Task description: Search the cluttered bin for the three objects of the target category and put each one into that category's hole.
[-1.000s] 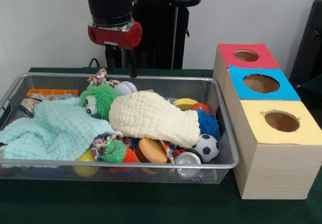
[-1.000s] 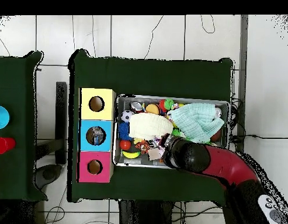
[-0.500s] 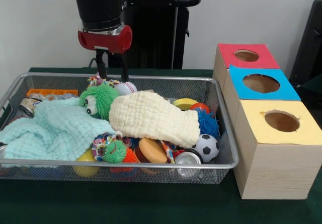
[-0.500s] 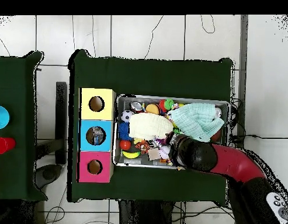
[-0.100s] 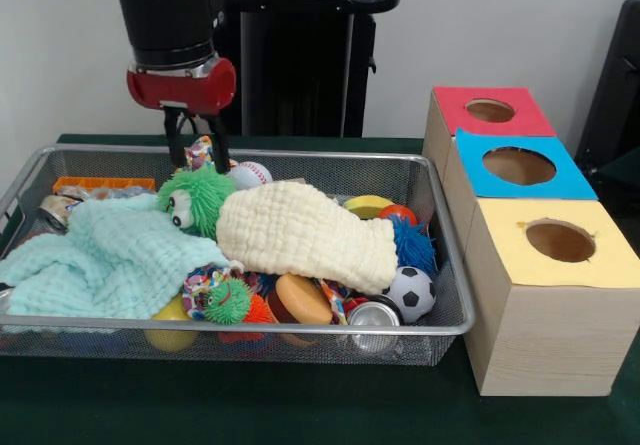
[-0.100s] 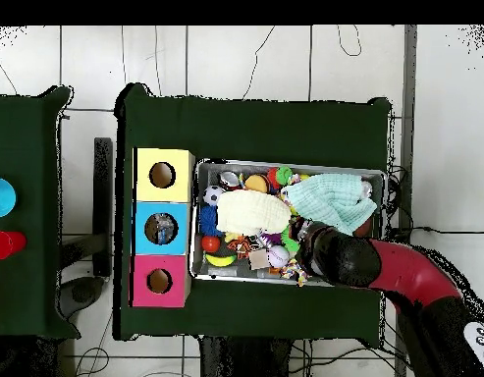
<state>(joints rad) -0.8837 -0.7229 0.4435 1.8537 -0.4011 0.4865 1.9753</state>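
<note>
Here, gripper parted, over green spiky ball

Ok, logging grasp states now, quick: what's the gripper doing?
Gripper: open, holding nothing, its fingers apart above the big green spiky ball in the bin.

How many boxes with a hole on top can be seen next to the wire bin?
3, in a row beside the bin: the yellow box nearest the camera, the blue box in the middle, the red box farthest back. None appears hidden.
</note>
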